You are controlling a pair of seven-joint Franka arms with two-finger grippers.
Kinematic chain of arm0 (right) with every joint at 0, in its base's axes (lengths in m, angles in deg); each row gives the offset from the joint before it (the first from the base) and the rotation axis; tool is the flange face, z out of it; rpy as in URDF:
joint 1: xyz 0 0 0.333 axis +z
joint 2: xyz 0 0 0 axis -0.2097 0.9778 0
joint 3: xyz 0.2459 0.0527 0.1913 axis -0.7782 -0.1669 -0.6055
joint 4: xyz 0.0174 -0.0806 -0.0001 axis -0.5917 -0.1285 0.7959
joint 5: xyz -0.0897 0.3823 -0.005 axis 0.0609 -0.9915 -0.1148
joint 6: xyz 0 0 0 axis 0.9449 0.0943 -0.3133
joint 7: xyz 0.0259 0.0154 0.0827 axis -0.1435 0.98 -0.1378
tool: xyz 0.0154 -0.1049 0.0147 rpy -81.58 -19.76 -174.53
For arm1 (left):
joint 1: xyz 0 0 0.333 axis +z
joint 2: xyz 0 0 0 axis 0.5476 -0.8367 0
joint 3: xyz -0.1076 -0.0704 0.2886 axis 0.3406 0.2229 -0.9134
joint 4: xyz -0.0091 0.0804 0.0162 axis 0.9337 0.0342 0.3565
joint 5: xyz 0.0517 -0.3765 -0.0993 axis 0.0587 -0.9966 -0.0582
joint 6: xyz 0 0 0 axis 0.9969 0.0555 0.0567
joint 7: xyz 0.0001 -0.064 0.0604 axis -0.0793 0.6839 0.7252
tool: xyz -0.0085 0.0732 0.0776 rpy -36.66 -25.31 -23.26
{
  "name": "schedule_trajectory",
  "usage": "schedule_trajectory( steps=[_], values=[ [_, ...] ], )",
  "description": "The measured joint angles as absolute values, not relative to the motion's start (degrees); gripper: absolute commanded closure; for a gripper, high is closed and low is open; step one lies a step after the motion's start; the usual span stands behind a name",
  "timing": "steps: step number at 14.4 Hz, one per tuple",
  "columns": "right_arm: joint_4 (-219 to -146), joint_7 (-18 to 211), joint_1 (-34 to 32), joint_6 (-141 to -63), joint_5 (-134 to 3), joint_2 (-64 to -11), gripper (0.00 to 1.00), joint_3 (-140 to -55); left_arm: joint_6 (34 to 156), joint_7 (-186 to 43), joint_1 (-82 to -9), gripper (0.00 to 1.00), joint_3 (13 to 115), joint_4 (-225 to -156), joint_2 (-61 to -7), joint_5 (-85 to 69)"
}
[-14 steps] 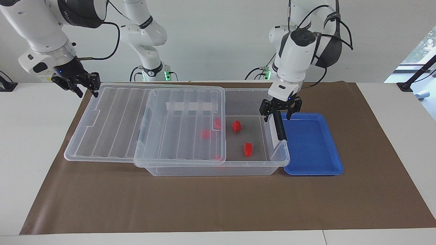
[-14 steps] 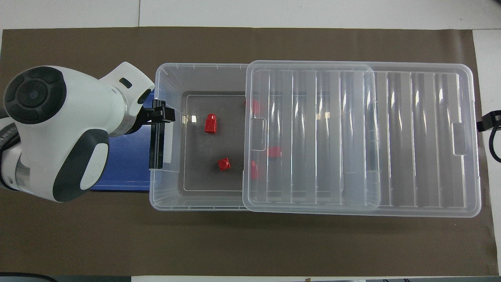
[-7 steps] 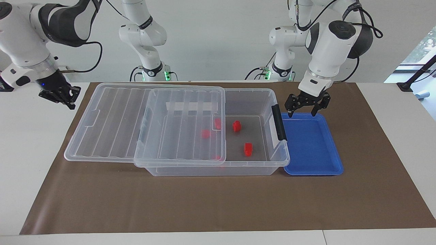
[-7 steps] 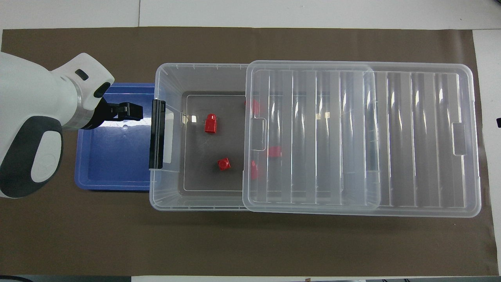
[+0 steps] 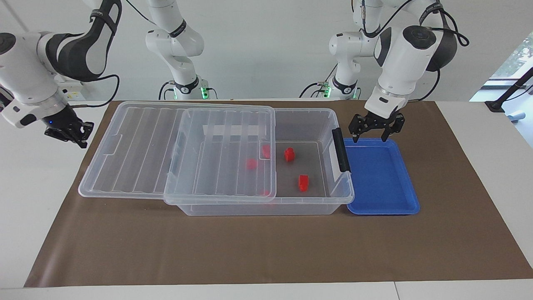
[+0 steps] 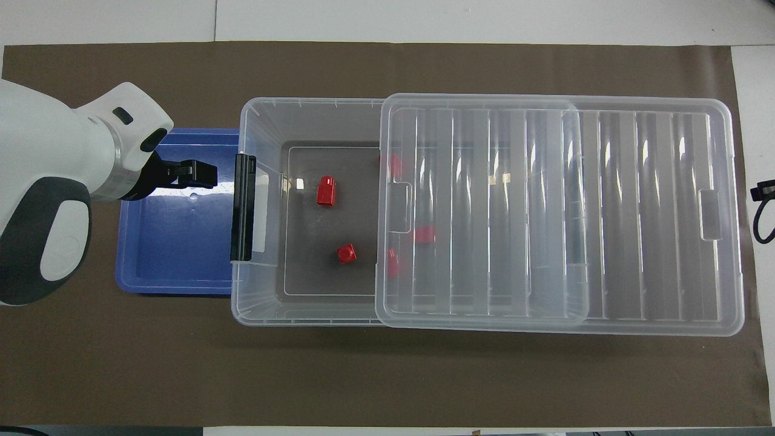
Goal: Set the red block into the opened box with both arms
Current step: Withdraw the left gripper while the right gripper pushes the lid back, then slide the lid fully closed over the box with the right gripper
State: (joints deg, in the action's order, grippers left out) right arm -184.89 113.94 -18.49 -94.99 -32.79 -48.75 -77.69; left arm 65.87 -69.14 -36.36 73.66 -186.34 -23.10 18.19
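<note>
— Brown paper (image 5: pixel 266 250) is spread over a white table (image 5: pixel 37 175). What is seen on it?

— The box (image 5: pixel 339 196), clear plastic, is set at the middle, with its ribbed lid (image 5: pixel 175 150) slid toward the right arm's end, so the part at the left arm's end is uncovered.

— Where is the red block (image 5: pixel 303 183)?

— It is lying on the box floor in the uncovered part, at about five o'clock from a second red block (image 5: pixel 289 154) in the facing view. More red shapes are seen blurred under the lid.

— And the grippers?

— The left gripper (image 5: pixel 372 137) is held over the middle of the blue tray (image 5: pixel 383 208), which lies just beside the box; its fingers are spread wide, with nothing between them. The right gripper (image 5: pixel 74 135) is held over the white table past the lid's end, fingers closed together, empty.
</note>
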Motion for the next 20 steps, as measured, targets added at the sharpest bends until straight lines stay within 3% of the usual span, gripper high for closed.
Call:
schedule_trajectory(
  steps=[12,20],
  values=[
    [-186.6,109.4,-18.0,-95.2,-32.9,-48.9,1.00,-81.3,52.5,-54.7,-36.6,0.00,62.2,-176.8,-22.9,15.6],
    [-186.9,98.6,-17.8,-95.2,-32.9,-49.1,1.00,-87.9,43.7,-53.9,-36.7,0.00,62.2,-171.7,-22.4,15.6]
  ],
)
